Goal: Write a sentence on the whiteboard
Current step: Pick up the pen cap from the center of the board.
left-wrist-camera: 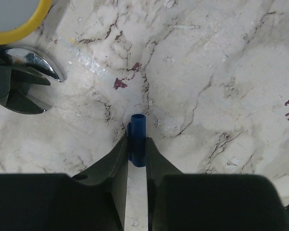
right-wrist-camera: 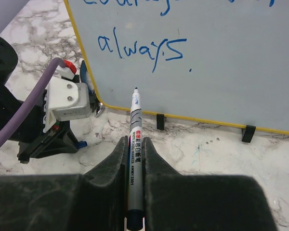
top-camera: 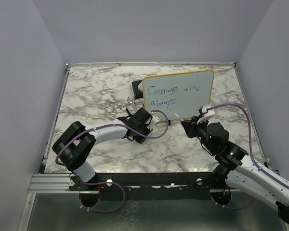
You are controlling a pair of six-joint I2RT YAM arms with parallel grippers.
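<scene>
The whiteboard (top-camera: 178, 92), white with a yellow frame, stands tilted at the back centre with "Courage wins always" written on it in blue. It also shows in the right wrist view (right-wrist-camera: 207, 62). My right gripper (top-camera: 187, 126) (right-wrist-camera: 135, 142) is shut on an uncapped whiteboard marker (right-wrist-camera: 136, 127). The marker's tip sits just in front of the board's lower edge, below "always". My left gripper (top-camera: 161, 123) (left-wrist-camera: 137, 140) is shut on the blue marker cap (left-wrist-camera: 137, 124), low over the table by the board's lower left corner (left-wrist-camera: 17, 31).
A small grey-and-black box (top-camera: 136, 87) lies behind the board's left edge. A chrome and black part (left-wrist-camera: 36, 65) sits by the board's corner. The board's black feet (right-wrist-camera: 160, 121) rest on the marble table (top-camera: 96, 96). Walls close in the table.
</scene>
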